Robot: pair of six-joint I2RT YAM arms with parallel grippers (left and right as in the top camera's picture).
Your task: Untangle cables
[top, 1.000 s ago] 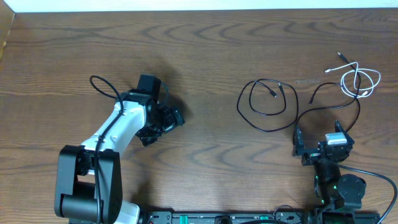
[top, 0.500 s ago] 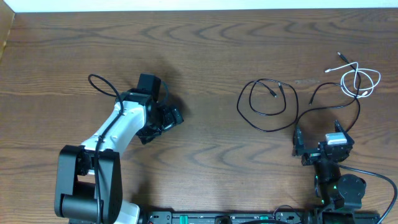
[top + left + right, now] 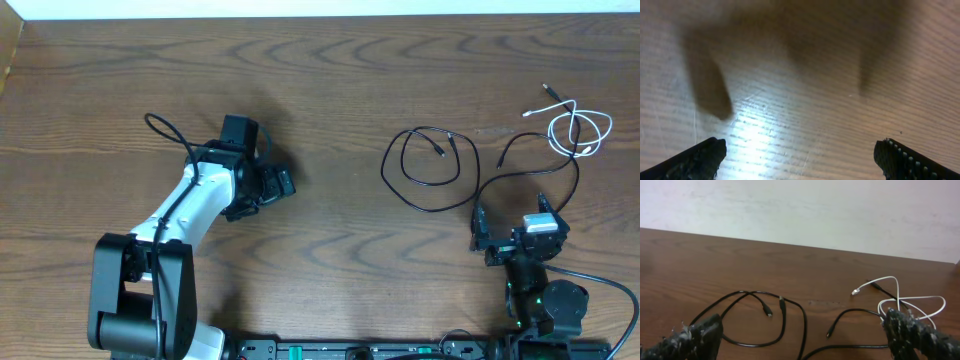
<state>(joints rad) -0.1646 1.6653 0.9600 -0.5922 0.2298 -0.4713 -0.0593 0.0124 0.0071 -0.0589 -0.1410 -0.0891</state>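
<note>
**A:** Left wrist view: the left jaws are spread wide. Between them there is only the bare dark wooden table, with no cord in sight.

**B:** And the right jaws?

**A:** Also gaping and holding nothing. They are held well up at the table's near edge, towards the right corner, and point at the cords.

**B:** Where do the cords lie?

**A:** The thin black cable coiled in a loop is in the right half of the table, touching the other black one near the right jaws. The second thin black cable runs from just ahead of the right jaws towards the far right corner. There it seems to meet the thin white looped cable. I cannot tell whether they cross or only touch.

**B:** What has changed in the last second?

**A:** Very little. The left jaws have shifted slightly towards the far edge, still in the left half and well apart from every cord. The right arm and all three cords lie as before.

**B:** So what does that mean for the task?

**A:** I'd judge nothing has been untangled in this moment. The black-and-white pair by the right edge looks like part of the remaining work, and the right jaws are the nearer ones.
</note>
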